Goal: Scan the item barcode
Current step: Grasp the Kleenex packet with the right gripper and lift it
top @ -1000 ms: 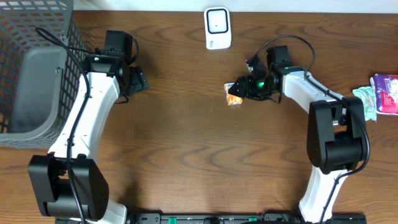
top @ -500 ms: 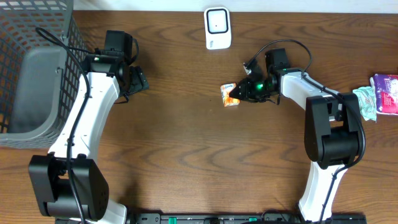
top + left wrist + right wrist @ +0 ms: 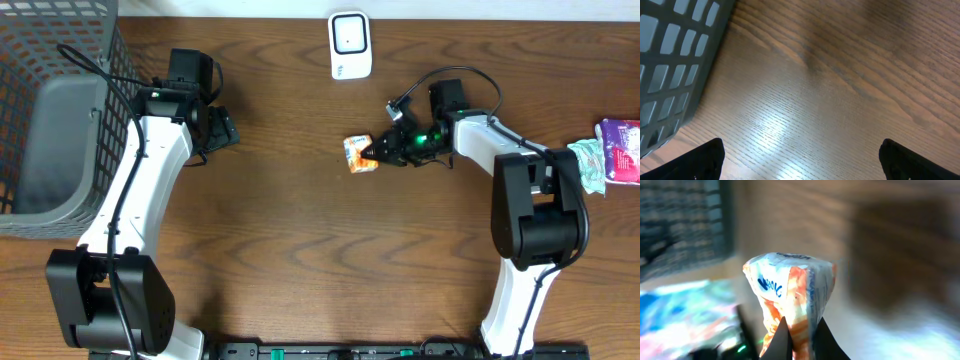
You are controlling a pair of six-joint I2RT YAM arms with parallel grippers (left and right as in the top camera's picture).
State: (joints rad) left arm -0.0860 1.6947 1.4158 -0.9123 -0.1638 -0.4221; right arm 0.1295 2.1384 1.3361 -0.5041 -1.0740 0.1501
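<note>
- The table [image 3: 300, 250] is dark brown wood grain; the two white arms reach from its near edge towards the far side.
- The left gripper [image 3: 218, 130] hangs over bare wood on the left, just beside the basket. In its wrist view the left gripper [image 3: 805, 167] has its two black fingertips spread wide apart with nothing between them.
- The right gripper [image 3: 378, 152] points left, near the middle of the table. Its jaws are clamped on the orange-and-white packet [image 3: 358, 153], pinching its right-hand end.
- In the blurred right wrist view, the packet [image 3: 790, 290] stands up from the right gripper [image 3: 800, 340], with blue lettering on its crinkled face. Whether it touches the table cannot be told.
- At the right edge lie a purple pack [image 3: 620, 148] and a teal wrapper [image 3: 590, 165], touching each other and well apart from the gripper.
- The grey mesh basket [image 3: 60, 110] fills the far left corner; its wall [image 3: 675, 65] shows in the left wrist view.
- The white barcode scanner [image 3: 350, 45] stands at the far edge, beyond the packet and apart from it.
</note>
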